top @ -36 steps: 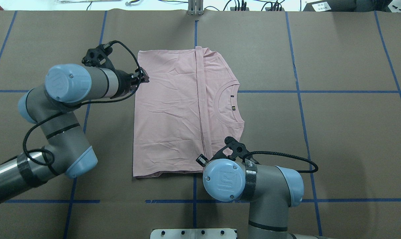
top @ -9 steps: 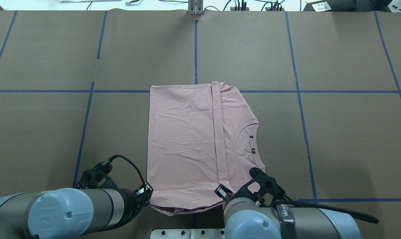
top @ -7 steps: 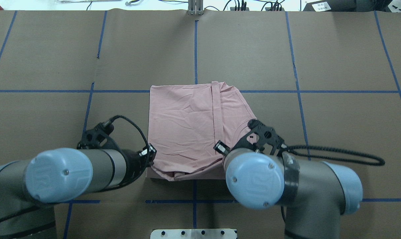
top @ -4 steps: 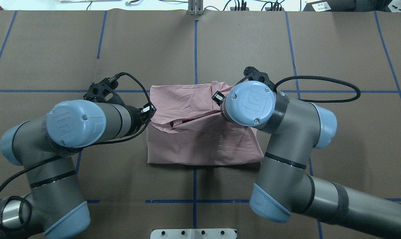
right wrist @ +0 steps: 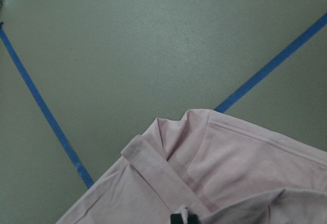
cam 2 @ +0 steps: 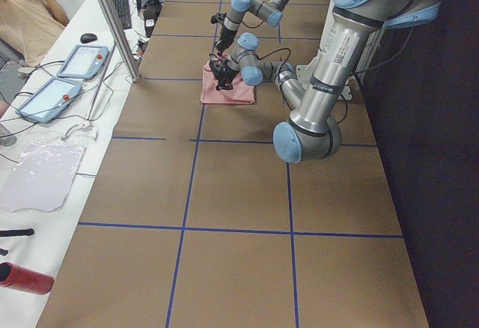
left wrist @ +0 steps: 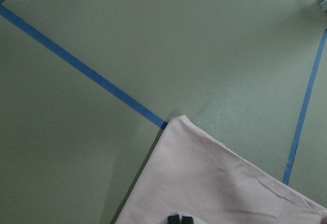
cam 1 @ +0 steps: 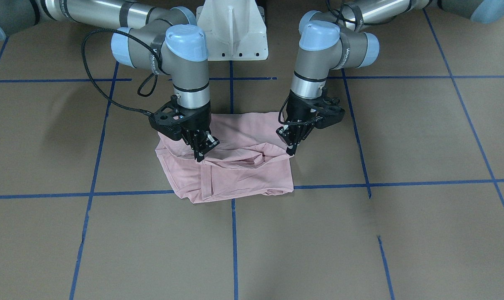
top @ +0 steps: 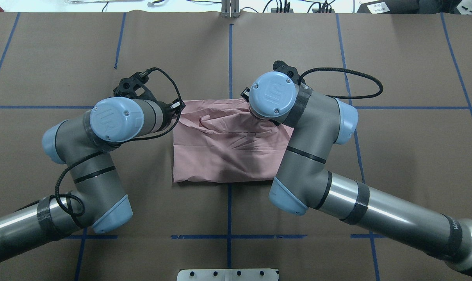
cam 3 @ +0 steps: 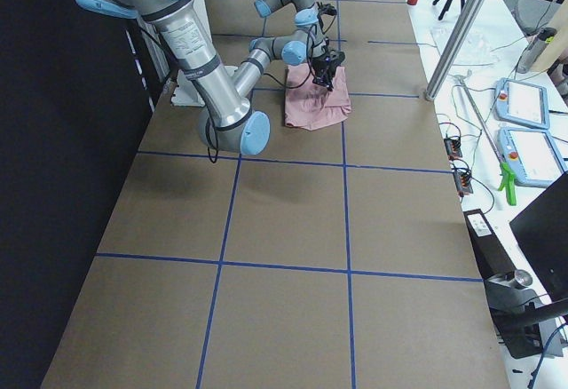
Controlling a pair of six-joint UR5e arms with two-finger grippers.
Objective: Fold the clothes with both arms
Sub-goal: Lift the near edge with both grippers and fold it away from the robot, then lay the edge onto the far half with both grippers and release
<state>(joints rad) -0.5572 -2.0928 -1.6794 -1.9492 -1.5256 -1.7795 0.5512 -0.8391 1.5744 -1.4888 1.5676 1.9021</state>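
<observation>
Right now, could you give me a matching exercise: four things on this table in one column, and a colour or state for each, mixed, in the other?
1. left gripper
2. right gripper
3. shirt
4. tape

a. blue
b. pink
c. shut on cloth at the robot's left side
d. shut on cloth at the robot's right side

Pairs: 1-c; 2-d; 3-b; 4-a

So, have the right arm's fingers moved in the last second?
Yes. The right fingers carried the shirt edge away from the robot, up to the crosswise blue tape line.
</observation>
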